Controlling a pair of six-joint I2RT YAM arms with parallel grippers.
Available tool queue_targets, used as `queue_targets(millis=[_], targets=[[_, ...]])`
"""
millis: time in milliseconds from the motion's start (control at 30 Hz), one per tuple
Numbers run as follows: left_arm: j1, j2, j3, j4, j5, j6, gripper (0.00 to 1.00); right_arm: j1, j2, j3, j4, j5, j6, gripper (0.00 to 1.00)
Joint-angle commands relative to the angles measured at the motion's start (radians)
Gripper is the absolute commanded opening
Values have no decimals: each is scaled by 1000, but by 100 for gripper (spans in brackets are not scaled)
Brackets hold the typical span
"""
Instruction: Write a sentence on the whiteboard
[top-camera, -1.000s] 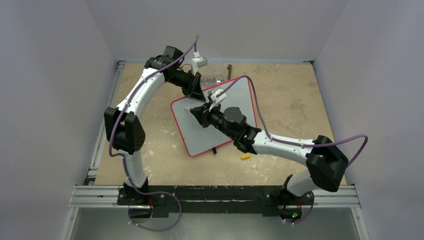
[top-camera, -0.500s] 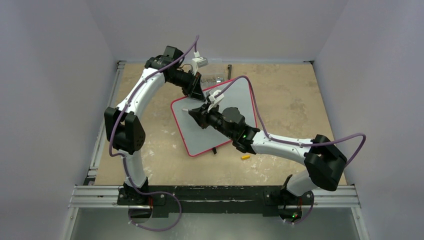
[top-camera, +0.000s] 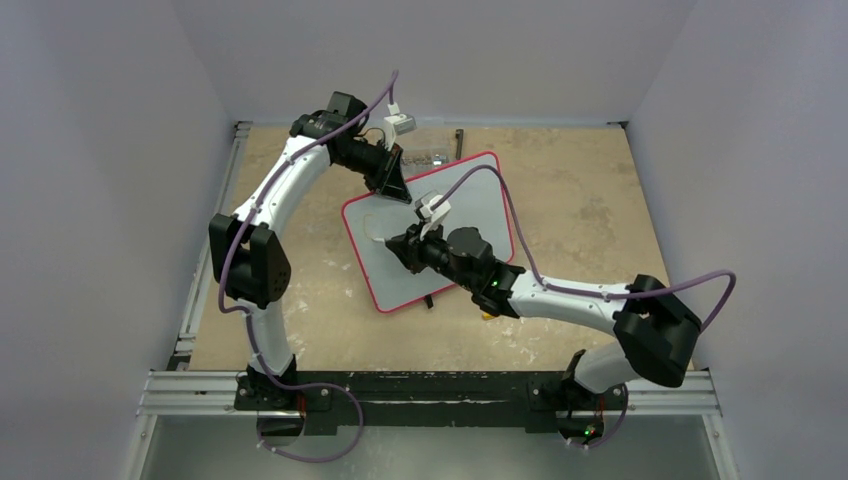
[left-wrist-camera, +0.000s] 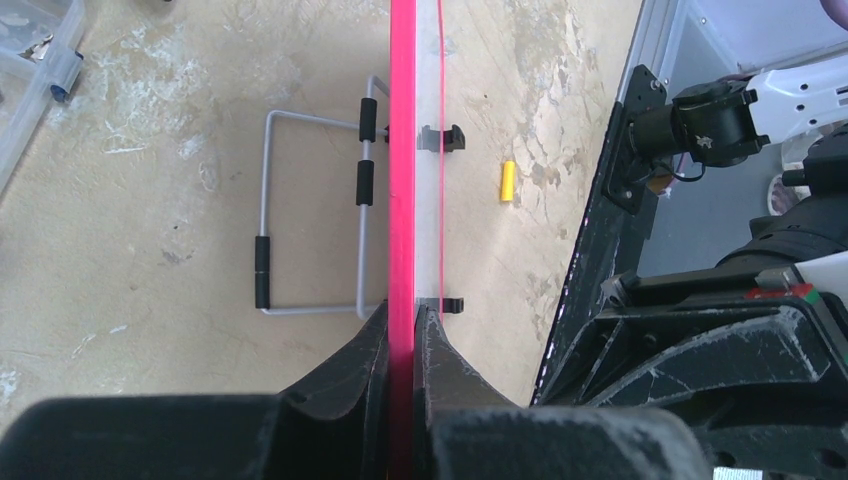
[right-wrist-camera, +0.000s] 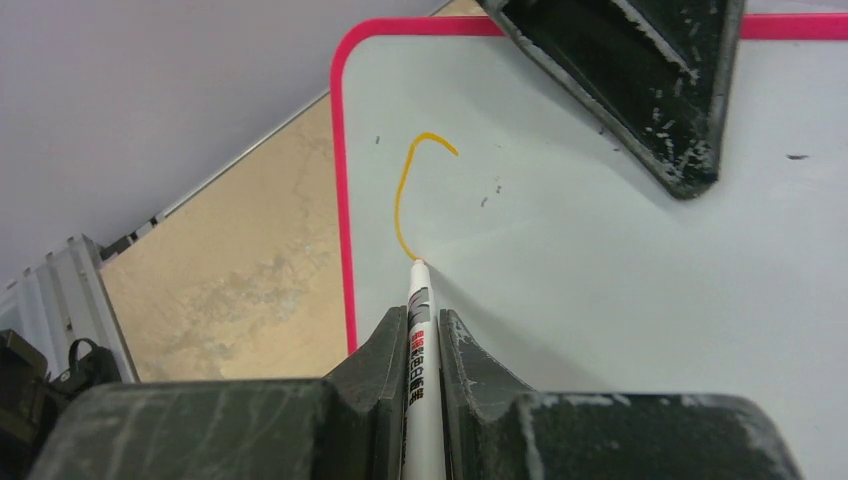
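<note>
Cap (left-wrist-camera: 507, 181): yellow, on the surface just beside the board's near edge.
Right jaws: clenched on marker (right-wrist-camera: 418, 330), tip touching the board.
Sentence (right-wrist-camera: 400, 195): one orange hooked stroke by the left rim.
Whiteboard (top-camera: 472, 205): mid-surface, turned askew.
Left jaws: clenched on its far red rim.

One whiteboard (top-camera: 478, 205), one marker (right-wrist-camera: 416, 330), one yellow cap (left-wrist-camera: 507, 181), two arms (top-camera: 288, 190) (top-camera: 570, 294)
</note>
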Motion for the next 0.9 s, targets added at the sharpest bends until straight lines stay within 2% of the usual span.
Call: queue_targets(millis=[0,200,400,633,867], targets=[[-30,17,10,11,-104,114,0,-5,-51,-11,-58,121,-8,0],[-33,13,8,8,-108,118,0,-5,-68,18,-104,175,-17,0],[-35,13,7,6,-110,118,0,-5,-76,34,-109,116,-42,0],[-35,9,9,2,-107,118,0,-5,-120,-11,-2,7,-13,0],[-36,-14,10,-1,-96,120,0,-5,-154,-33,61,76,19,0]])
